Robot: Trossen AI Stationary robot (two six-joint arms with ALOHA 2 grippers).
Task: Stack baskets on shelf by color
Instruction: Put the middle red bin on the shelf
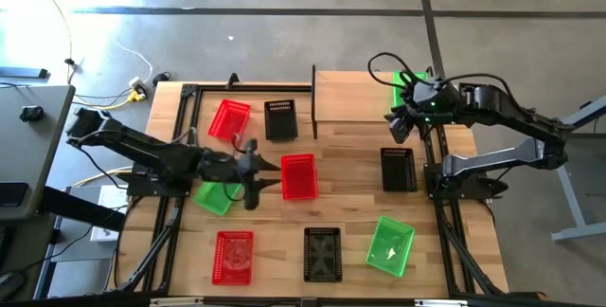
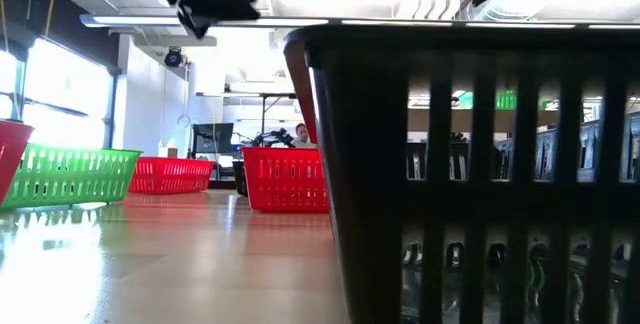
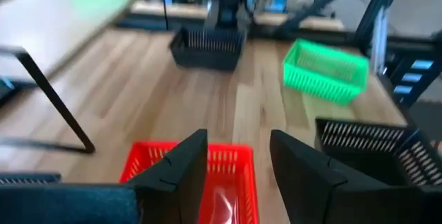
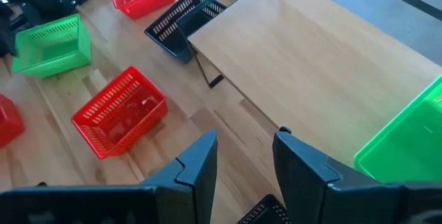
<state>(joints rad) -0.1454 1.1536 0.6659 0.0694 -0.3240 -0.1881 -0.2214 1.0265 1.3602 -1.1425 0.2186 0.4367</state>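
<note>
My left gripper [image 1: 254, 171] is open and hovers above the table, just left of the middle red basket [image 1: 298, 176]. In the left wrist view its fingers [image 3: 238, 162] stand over that basket's near end [image 3: 228, 165]. My right gripper [image 1: 398, 123] is open, in the air at the right end of the shelf [image 1: 355, 96]. The right wrist view [image 4: 245, 158] shows the shelf board [image 4: 324, 65] below and a green basket [image 4: 407, 141] standing on it. Other baskets sit upright on the tabletop. One green basket [image 1: 218, 196] is partly hidden under my left arm.
On the table stand a red [image 1: 229, 119] and a black basket [image 1: 281, 119] left of the shelf, a black one [image 1: 398, 169] near my right arm's base, and a red [image 1: 234, 255], black [image 1: 322, 253] and green one [image 1: 390, 245] along the near edge. A person shows far behind.
</note>
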